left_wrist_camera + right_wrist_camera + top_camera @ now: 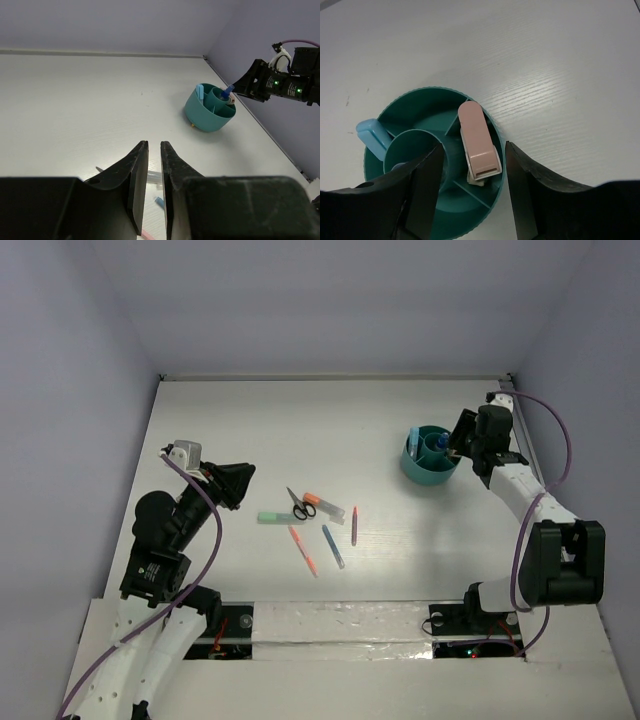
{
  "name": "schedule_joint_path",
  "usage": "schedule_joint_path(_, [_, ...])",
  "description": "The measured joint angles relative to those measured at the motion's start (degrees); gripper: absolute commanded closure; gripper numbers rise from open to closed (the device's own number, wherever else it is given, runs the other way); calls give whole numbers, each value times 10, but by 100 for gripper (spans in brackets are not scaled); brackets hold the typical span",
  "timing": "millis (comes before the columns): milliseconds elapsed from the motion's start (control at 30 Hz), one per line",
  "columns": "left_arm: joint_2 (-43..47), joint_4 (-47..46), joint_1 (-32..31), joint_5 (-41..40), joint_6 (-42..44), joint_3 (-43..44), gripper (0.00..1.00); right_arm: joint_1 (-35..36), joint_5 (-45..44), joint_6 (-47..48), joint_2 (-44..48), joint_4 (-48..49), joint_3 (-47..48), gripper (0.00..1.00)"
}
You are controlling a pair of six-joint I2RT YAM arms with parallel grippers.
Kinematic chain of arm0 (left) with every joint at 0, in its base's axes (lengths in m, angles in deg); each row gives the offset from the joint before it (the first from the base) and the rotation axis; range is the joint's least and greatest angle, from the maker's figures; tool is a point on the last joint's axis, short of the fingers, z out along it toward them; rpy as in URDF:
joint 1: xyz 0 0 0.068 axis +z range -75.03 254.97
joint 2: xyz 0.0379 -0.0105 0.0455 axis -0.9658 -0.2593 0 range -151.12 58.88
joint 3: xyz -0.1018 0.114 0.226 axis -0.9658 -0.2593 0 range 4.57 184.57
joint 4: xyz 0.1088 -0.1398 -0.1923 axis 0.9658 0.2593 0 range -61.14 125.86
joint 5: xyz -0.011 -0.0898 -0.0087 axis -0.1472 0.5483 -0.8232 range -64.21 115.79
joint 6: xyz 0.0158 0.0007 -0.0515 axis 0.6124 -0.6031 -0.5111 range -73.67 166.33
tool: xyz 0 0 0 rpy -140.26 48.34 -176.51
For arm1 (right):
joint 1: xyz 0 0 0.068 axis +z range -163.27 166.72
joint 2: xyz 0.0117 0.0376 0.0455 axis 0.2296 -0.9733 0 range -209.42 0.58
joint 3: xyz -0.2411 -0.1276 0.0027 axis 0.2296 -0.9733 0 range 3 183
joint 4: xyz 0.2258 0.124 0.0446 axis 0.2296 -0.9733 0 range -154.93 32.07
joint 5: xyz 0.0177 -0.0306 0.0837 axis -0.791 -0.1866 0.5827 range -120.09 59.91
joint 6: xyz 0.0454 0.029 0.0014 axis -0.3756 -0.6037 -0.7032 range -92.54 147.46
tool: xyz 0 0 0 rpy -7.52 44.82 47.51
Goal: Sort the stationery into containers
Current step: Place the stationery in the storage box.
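You have begun the sorting, but I judge that most is left. The short round teal plastic cup [420, 93] holds a pink stapler [478, 142] in one outer compartment, a light-blue marker [372, 135] in another and a blue-capped item [227, 90] in the centre. Your right gripper [474, 150] stands spread around the stapler, not touching it. Your left gripper [154, 150] is almost pressed together and empty. Black-handled scissors [298, 504], green marker [272, 517], orange pen [303, 551], blue pen [333, 547] and purple crayon [354, 526] lie mid-table, well apart from the cup.
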Motion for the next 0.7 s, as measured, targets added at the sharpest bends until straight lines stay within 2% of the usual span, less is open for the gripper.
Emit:
schedule_joint_path(133, [0, 0, 0, 0, 0, 0, 86, 0, -1, 0, 9, -8, 1, 42])
schedule_joint_path(233, [0, 0, 0, 0, 0, 0, 86, 0, 3, -4, 30, -13, 1, 52])
schedule_joint_path(267, [0, 0, 0, 0, 0, 0, 86, 0, 5, -5, 42, -14, 1, 57])
schedule_joint_path(300, [0, 0, 0, 0, 0, 0, 86, 0, 9, -6, 54, -15, 1, 75])
schedule_joint_path(400, [0, 0, 0, 0, 0, 0, 86, 0, 23, -16, 90, -15, 0, 100])
schedule_joint_path(533, [-3, 0, 0, -1, -2, 0, 87, 24, 44, -21, 127, -22, -1, 100])
schedule_joint_path(700, [-12, -1, 0, -1, -6, 0, 90, 140, 48, -10, 130, -49, -1, 100])
